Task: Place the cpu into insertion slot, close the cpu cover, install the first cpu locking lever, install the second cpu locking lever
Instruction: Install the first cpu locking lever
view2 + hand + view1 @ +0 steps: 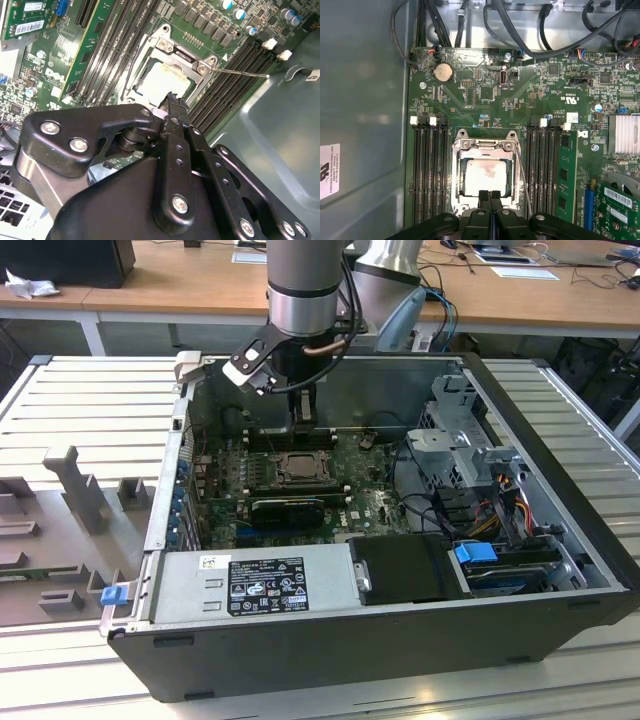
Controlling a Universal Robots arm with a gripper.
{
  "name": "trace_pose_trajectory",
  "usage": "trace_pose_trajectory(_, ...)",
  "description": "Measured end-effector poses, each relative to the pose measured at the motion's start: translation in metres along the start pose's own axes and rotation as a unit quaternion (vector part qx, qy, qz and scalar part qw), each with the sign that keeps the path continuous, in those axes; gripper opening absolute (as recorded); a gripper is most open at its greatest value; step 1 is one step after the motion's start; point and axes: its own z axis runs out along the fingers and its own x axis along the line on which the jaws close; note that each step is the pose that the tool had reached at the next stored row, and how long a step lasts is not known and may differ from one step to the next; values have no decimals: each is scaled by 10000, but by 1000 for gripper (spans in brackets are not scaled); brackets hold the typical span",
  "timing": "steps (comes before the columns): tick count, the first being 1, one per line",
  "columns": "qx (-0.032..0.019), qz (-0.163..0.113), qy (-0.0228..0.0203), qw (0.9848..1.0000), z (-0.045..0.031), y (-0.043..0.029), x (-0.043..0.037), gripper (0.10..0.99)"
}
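The gripper [490, 199], fingers pinched together on nothing, hovers at the insertion slot's [462, 135] edge, seemingly poised to push rather than grasp. The cpu [487, 176] lies seated inside, under the lowered cpu cover [461, 175].

The gripper [172, 97], its black fingers pressing tightly together, is hanging at one edge of the cpu cover [181, 56], which is lying flat around the pale cpu [162, 80], while a thin locking lever [240, 72] is sticking out over the memory slots [115, 45].
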Motion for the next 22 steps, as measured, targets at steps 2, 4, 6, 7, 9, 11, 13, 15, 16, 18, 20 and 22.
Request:
trace_pose_trajectory(2,0,0,0,10000,-24,0,0,106)
trace_pose_trajectory(4,0,0,0,10000,-47,1,1,106)
trace_pose_trajectory(6,1,0,9,10000,-90,2,2,106)
trace_pose_trajectory(7,1,1,9,10000,-100,2,2,106)
trace_pose_trajectory(9,0,1,25,10000,-112,2,2,106)
trace_pose_trajectory(11,0,1,25,10000,-145,2,3,106)
trace_pose_trajectory(13,-1,1,25,10000,-163,3,4,106)
trace_pose_trajectory(15,-1,1,25,10000,-170,3,4,106)
trace_pose_trajectory(16,-1,1,26,10000,-174,3,4,106)
trace_pose_trajectory(18,0,1,25,10000,-181,3,4,106)
trace_pose_trajectory(20,0,1,24,10000,-190,3,4,106)
trace_pose_trajectory(22,-1,1,26,10000,-198,4,4,106)
